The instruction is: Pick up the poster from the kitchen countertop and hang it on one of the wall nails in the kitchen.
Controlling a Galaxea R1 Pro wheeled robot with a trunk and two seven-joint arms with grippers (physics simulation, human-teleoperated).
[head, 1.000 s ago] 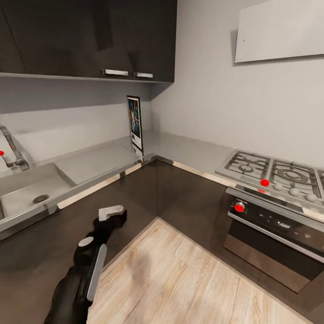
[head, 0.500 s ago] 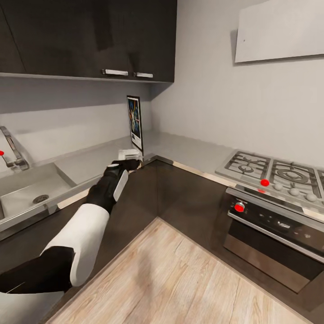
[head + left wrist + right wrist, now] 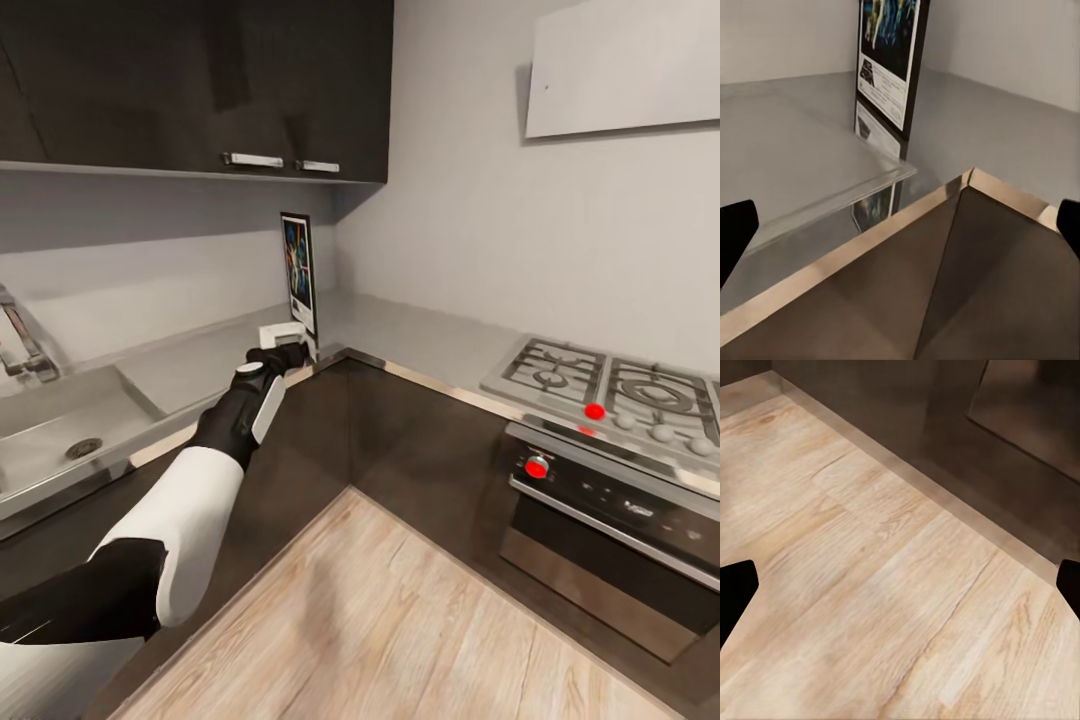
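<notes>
The poster (image 3: 299, 274) stands upright at the inner corner of the grey kitchen countertop (image 3: 420, 340), close to its front edge. It has a black frame and a dark colourful print above a white strip. My left gripper (image 3: 282, 344) is at the counter edge just left of and below the poster, apart from it. In the left wrist view the poster (image 3: 889, 67) stands ahead across the countertop (image 3: 787, 142), and the left gripper (image 3: 900, 232) is open and empty. A tiny dark wall nail (image 3: 546, 86) dots the light panel at upper right. My right gripper (image 3: 900, 592) is open over the floor.
A sink (image 3: 60, 425) with a tap lies left, a gas hob (image 3: 610, 375) and an oven (image 3: 610, 535) stand right. Dark wall cabinets (image 3: 200, 80) hang above the poster. Wooden floor (image 3: 400, 610) fills the corner between the cabinet fronts.
My left arm rose from low beside the cabinet front to the counter edge, then crept closer to the poster. The head view shifted slightly. The poster has not moved.
</notes>
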